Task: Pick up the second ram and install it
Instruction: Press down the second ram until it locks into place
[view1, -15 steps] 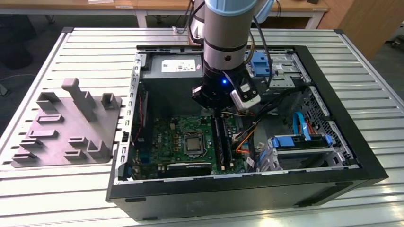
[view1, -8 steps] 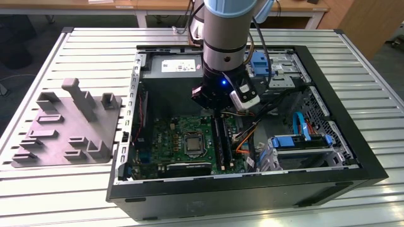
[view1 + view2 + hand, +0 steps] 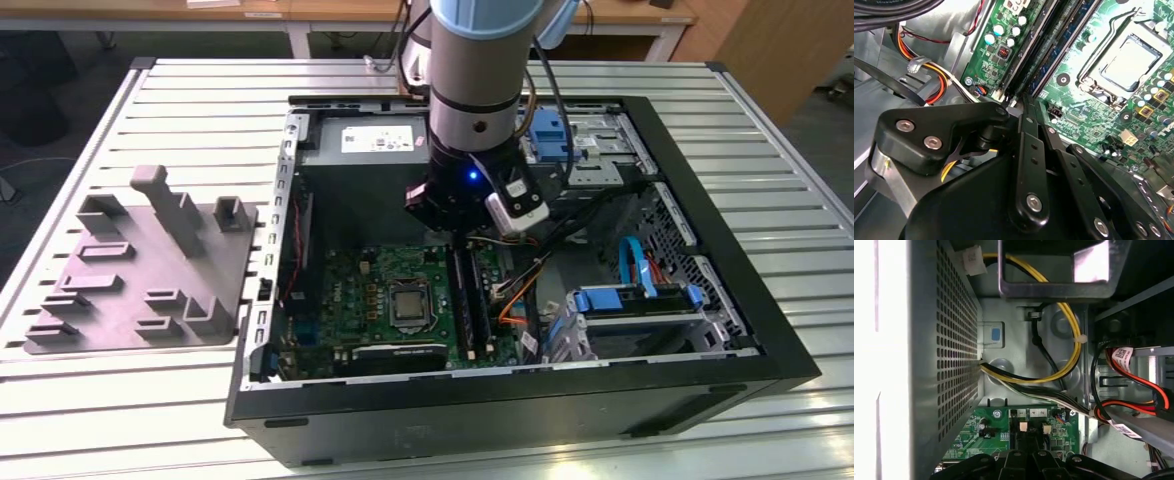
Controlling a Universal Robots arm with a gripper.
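Observation:
My gripper (image 3: 461,240) is down inside the open computer case, over the green motherboard (image 3: 387,290). In the second wrist view its fingers are drawn together, so the gripper (image 3: 1026,100) is shut. The tips sit at one end of the memory slots. A thin blue strip with dark chips, the second ram (image 3: 1051,52), stands in a slot and runs away from the tips across the motherboard (image 3: 1104,115). From the exterior view the ram (image 3: 463,290) is a dark line beside the silver socket (image 3: 404,300). Whether the tips touch the strip I cannot tell.
A grey power-supply box (image 3: 367,145) sits at the far end of the case (image 3: 534,390). Blue drive brackets (image 3: 641,295) are on the exterior view's right. A grey fixture plate (image 3: 140,270) lies on the table outside the case. Yellow cables (image 3: 1069,325) loop near the perforated wall (image 3: 954,340).

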